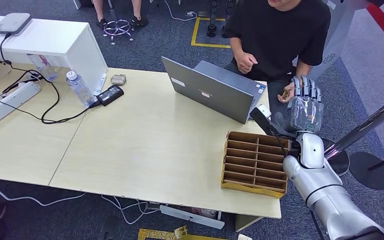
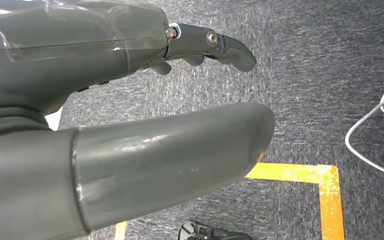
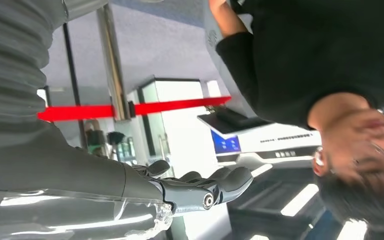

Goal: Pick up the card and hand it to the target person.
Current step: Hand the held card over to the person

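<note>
Two robot hands are in play. The right hand is raised just past the right end of the laptop, beyond the table edge, with its fingers pointing straight up and side by side. In the right wrist view the same hand has its fingers only lightly bent, with nothing between them and the thumb. A small tan object, apparently the card, sits immediately right of the laptop in the person's hand, which is just beside the robot's fingers; whether they touch cannot be told. The person, in a black T-shirt, sits behind the laptop with the other fist held near the chest.

The left hand hangs over dark carpet marked with yellow tape, its thumb stretched out apart from the lightly bent fingers, holding nothing.

A cardboard divider box lies on the table in front of the laptop, near the robot's right forearm. Well to the left of the laptop stand a water bottle and a black power adapter.
</note>
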Motion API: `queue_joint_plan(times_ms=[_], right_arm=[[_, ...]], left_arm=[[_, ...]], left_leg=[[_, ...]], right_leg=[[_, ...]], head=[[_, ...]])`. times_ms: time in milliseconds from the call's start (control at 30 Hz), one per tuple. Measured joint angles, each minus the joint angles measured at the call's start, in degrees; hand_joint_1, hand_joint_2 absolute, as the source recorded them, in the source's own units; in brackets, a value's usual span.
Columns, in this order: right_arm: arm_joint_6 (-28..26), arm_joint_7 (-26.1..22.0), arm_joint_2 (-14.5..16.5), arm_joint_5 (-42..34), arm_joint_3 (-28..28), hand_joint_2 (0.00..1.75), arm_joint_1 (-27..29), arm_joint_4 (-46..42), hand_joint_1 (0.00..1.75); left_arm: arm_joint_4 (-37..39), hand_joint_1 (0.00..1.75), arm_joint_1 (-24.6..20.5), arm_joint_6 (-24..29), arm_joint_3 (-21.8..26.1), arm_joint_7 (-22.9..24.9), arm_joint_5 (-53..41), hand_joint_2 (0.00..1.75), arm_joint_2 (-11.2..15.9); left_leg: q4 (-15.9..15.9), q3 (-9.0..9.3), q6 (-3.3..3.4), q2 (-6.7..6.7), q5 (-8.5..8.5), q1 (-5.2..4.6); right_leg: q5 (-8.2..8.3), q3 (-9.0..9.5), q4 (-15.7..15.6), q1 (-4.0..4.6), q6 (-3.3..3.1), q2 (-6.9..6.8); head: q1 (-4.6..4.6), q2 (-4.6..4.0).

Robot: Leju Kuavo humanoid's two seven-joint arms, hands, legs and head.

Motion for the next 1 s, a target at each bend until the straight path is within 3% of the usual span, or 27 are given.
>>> queue_joint_plan(times_ms=[100,200,300,400,667,833,1000], right_arm=[[0.0,-5.7,1.1,3.9,-5.0,1.75,2.5,-3.7,0.00],[0.0,-16.1,3.6,6.3,-12.5,1.75,5.7,-9.6,0.00],[0.0,-24.7,6.1,5.2,-18.4,1.75,7.7,-14.6,0.00],[0.0,-30.0,8.6,3.1,-23.6,1.75,10.2,-19.4,0.00],[0.0,-32.8,12.4,-0.2,-31.7,1.75,14.4,-27.6,0.00],[0.0,-32.6,13.2,-8.3,-32.6,1.75,18.3,-31.1,0.00],[0.0,-32.6,13.4,-11.6,-32.7,1.75,22.5,-34.2,0.00]], left_arm=[[0.0,0.00,0.0,0.2,-0.3,0.6,0.0,0.00,-0.2],[0.0,0.00,0.0,0.3,-0.6,1.2,0.0,0.00,-0.4],[0.0,0.00,0.0,0.4,-0.9,1.6,0.0,0.00,-0.6],[0.0,0.00,0.0,0.5,-1.0,1.9,0.1,0.00,-0.8],[0.0,0.00,0.0,0.6,-1.2,2.3,0.3,0.00,-1.0],[0.0,0.00,0.0,1.0,-1.3,2.9,1.3,0.00,-1.1],[0.0,0.00,0.0,1.3,-1.4,2.8,2.7,0.00,-1.3]], left_leg=[[0.0,0.00,0.00,-0.01,0.00,0.00],[0.0,0.01,0.00,0.00,0.00,0.01],[0.0,0.01,0.00,-0.04,0.00,0.02],[0.0,0.01,0.00,-0.04,0.01,0.01],[0.0,0.05,0.00,0.02,0.01,-0.01],[0.0,0.06,0.00,0.02,0.00,0.00],[0.0,0.06,-0.01,0.03,0.00,0.00]], right_leg=[[0.00,0.01,0.0,0.01,0.00,-0.01],[0.00,0.00,0.0,0.01,0.00,-0.01],[0.00,0.01,0.0,0.02,0.00,-0.06],[0.00,0.03,0.0,0.01,0.00,-0.06],[0.01,0.03,0.0,-0.01,0.01,0.01],[0.00,0.02,0.0,0.00,0.00,0.02],[0.00,0.02,0.0,0.00,0.00,0.02]], head=[[0.01,0.00],[-0.01,0.00],[0.00,0.00],[0.00,0.00],[0.01,0.00],[0.00,0.00],[0.01,0.00]])
